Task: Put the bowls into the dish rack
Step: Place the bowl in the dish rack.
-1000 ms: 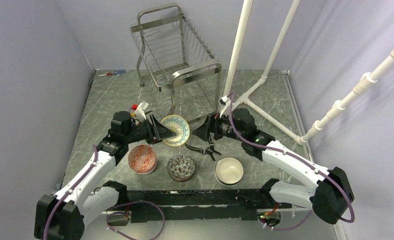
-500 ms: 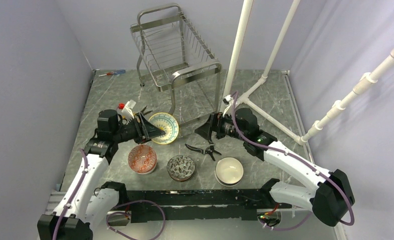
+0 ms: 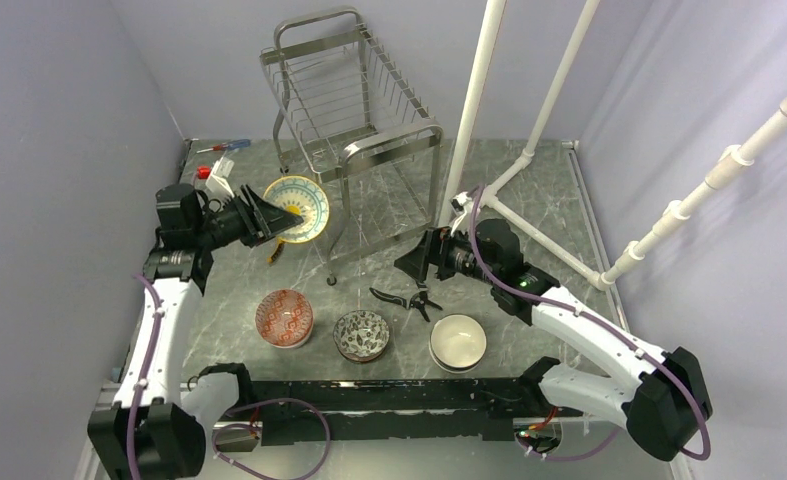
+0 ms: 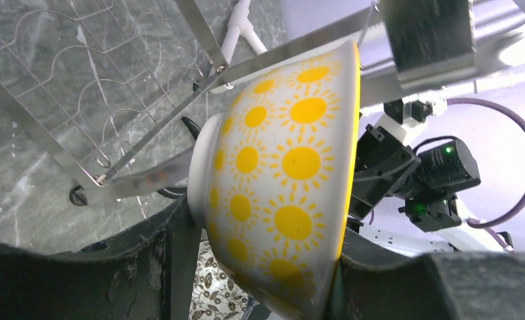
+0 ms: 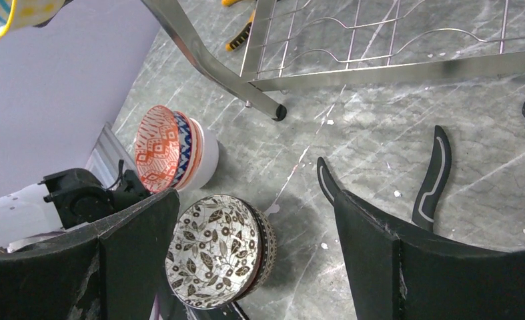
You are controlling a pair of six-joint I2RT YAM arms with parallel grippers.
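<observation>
Top external view shows the dish rack [image 3: 354, 110], a tall two-tier frame of shiny steel tube and wire, standing upright. Just left of the rack's front legs, the left gripper [image 3: 272, 216] clamps the sun bowl [image 3: 297, 208] tipped on edge: teal rings and a yellow centre inside, white with yellow suns outside. In front of the rack sit the red-patterned bowl [image 3: 284, 317], the white bowl [image 3: 458, 341] and the dark floral bowl [image 3: 361, 334]. Right of the rack's front legs, the right gripper [image 3: 414, 265] hangs empty with its jaws spread wide.
</observation>
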